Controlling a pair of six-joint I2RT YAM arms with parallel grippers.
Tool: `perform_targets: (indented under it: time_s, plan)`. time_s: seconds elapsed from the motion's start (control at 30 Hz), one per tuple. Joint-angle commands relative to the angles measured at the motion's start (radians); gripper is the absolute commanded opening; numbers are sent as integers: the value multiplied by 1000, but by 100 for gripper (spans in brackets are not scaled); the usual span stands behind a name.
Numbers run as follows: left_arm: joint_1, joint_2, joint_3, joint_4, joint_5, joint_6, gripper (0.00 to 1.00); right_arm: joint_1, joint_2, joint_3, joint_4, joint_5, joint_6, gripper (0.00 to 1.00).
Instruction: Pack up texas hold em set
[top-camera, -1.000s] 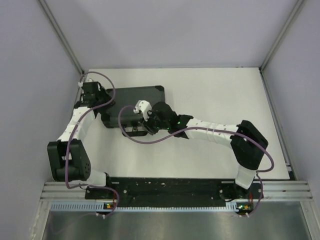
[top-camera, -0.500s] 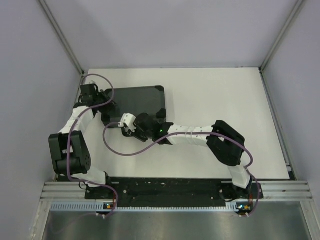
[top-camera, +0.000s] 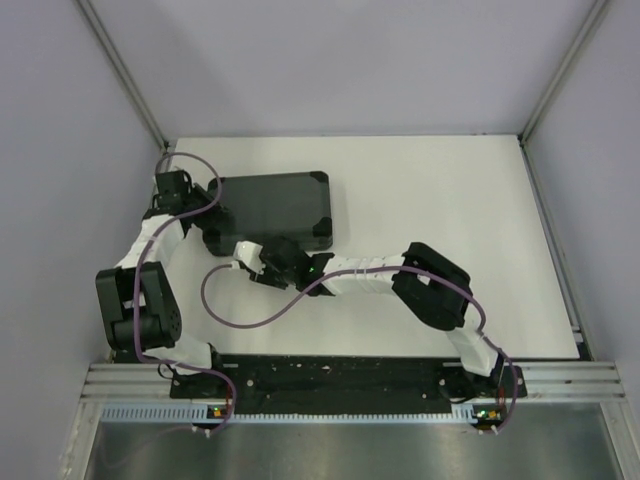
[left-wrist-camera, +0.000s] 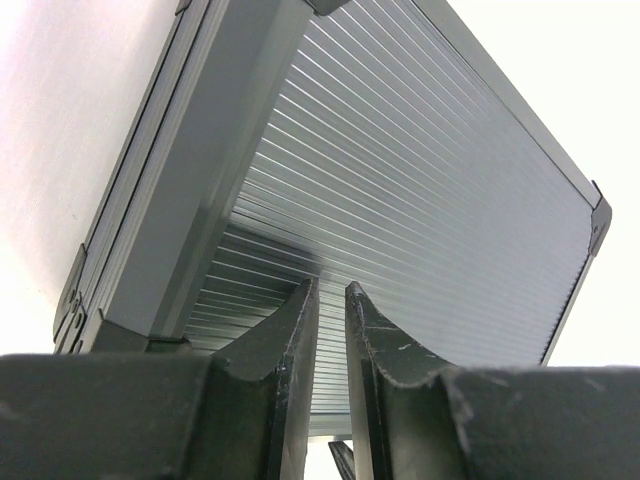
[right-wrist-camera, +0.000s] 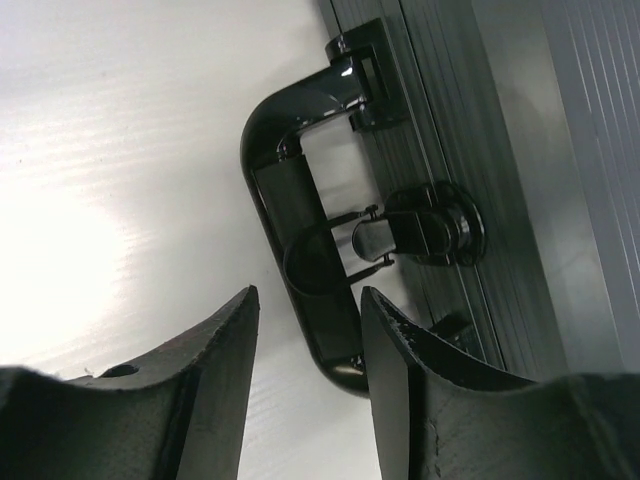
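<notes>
Since a second ago the right arm has drawn back from over the case (top-camera: 270, 200) to its near edge. The left tool (top-camera: 208, 215) sits at its left edge.

Left wrist: the left tool (left-wrist-camera: 330, 290) is narrowly spread, pinching nothing, at the case's corner.

Right wrist: the right tool (right-wrist-camera: 308, 295) is spread before the handle (right-wrist-camera: 275, 120) and latch (right-wrist-camera: 420, 230).

The case lies shut on the surface (top-camera: 450, 200), so latching seems in hand, and the next move calls for a square press. The chips and cards are hidden, and whether the latch is fastened is unclear.

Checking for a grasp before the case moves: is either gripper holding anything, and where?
Nothing is held. The open right gripper faces the briefcase handle without gripping it; the left gripper, nearly closed over the lid, is empty.
</notes>
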Motion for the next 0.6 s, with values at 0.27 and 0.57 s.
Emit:
perform_targets:
  time_s: [0.27,0.57]
  plan:
    - [47,77,-58,-199,-86,34,23,13,84,120,50,36,-65,40]
    - [62,97,-46,-208,-85,33,22,13,115,136,39,75,-81,40]
